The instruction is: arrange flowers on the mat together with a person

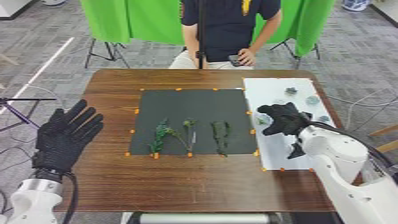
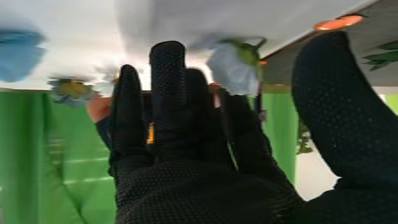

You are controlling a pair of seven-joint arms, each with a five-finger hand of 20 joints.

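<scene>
Dark mat (image 1: 178, 102), left: one. White mat (image 1: 266, 86), right: one, beneath my right hand (image 1: 286, 120), fingers extended near one white flower (image 2: 233, 70).

In the head view, the right robot hand (image 1: 286, 120) hides part of the white mat (image 1: 271, 92), and the blooms (image 1: 312, 100) there are too small to tell their kind. Both arms run out of the picture. In the right wrist view, the blue flower (image 2: 18, 55) and green leaves (image 2: 386, 56) are cut off by the edge, fingers partly hide the white flower (image 2: 233, 67), and a pale flower (image 2: 106, 83) is blurred.
</scene>
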